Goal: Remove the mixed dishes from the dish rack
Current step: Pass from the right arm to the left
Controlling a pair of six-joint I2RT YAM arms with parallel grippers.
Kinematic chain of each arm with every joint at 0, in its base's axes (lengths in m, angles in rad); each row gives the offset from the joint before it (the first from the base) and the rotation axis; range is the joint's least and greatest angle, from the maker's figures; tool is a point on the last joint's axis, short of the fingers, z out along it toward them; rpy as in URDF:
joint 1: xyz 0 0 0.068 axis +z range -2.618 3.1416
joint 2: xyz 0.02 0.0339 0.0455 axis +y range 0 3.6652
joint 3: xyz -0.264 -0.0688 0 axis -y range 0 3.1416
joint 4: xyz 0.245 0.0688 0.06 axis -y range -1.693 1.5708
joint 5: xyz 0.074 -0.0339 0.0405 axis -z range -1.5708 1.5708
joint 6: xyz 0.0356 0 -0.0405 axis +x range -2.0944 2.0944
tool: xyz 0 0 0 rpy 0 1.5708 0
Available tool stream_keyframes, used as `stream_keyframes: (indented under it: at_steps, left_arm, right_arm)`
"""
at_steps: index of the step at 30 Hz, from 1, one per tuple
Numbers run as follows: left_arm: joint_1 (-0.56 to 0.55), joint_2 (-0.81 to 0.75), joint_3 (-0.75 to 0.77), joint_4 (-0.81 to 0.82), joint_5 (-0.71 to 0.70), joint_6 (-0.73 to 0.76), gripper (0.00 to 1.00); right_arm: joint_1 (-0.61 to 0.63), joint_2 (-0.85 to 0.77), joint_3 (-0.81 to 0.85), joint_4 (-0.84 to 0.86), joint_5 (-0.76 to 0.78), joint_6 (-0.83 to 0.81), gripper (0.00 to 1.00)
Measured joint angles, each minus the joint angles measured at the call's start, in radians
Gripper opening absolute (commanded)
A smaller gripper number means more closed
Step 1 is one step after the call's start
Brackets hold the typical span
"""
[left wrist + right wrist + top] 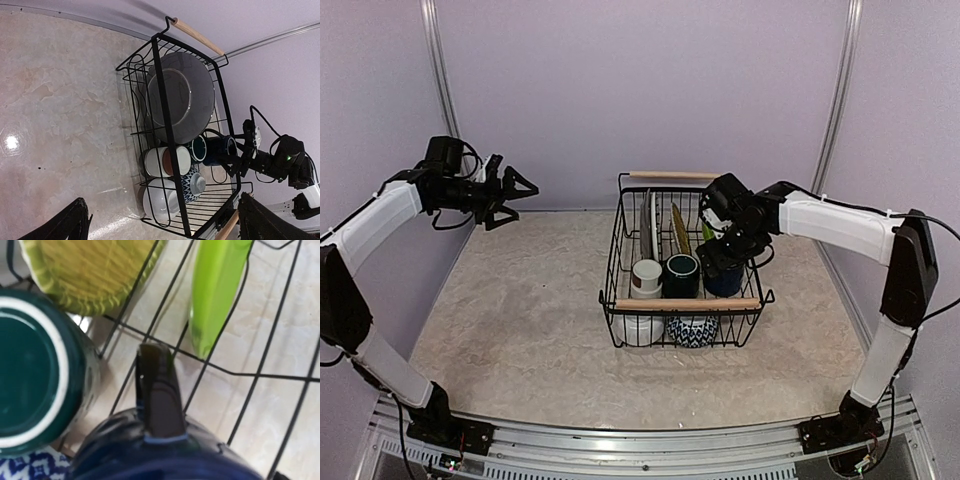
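Note:
The dish rack (688, 303) stands right of centre and shows whole in the left wrist view (170, 125). It holds a navy mug (725, 282), a dark green mug (681, 275), a white-brown cup (646, 278), a white bowl (638, 328), a patterned bowl (692, 330), upright plates and a lime-green plate (220, 290). A grey dish (182, 95) stands upright along the left side. My right gripper (720, 258) is down in the rack at the navy mug (165, 455), which hides its fingers. My left gripper (520, 203) is open and empty, high at the far left.
A yellow-green ribbed dish (90, 275) stands beside the dark green mug (25, 370). The rack's wire floor (260, 375) lies just behind the navy mug's handle. Purple walls close the table at the back and sides. Bare tabletop (520, 320) lies left of the rack.

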Motion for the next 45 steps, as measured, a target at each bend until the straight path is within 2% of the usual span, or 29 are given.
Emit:
stream_keyframes:
  at_steps: [3, 15, 20, 28, 36, 39, 45]
  left_arm:
    - [-0.003, 0.002, 0.000, -0.002, -0.002, 0.005, 0.99]
    - [-0.030, 0.005, 0.002, -0.018, -0.014, 0.013, 0.99]
    - [-0.049, 0.005, 0.002, -0.017, 0.004, 0.012, 0.99]
    - [-0.114, 0.005, 0.001, 0.021, 0.101, -0.006, 0.99]
    - [-0.145, -0.018, -0.122, 0.291, 0.322, -0.149, 0.99]
    - [-0.164, -0.023, -0.145, 0.368, 0.383, -0.189, 0.99]
    - [-0.219, -0.031, -0.152, 0.453, 0.431, -0.212, 0.99]
  right_arm:
    - [0.000, -0.038, -0.029, 0.040, -0.008, 0.018, 0.00]
    - [-0.006, -0.164, -0.158, 0.300, -0.045, 0.130, 0.00]
    - [-0.034, -0.268, -0.296, 0.483, -0.112, 0.224, 0.00]
    - [-0.072, -0.364, -0.520, 0.890, -0.295, 0.398, 0.00]
    - [-0.003, -0.332, -0.565, 1.307, -0.409, 0.511, 0.00]
    - [0.041, -0.261, -0.541, 1.455, -0.429, 0.555, 0.00]
    - [0.111, -0.072, -0.429, 1.604, -0.451, 0.619, 0.00]
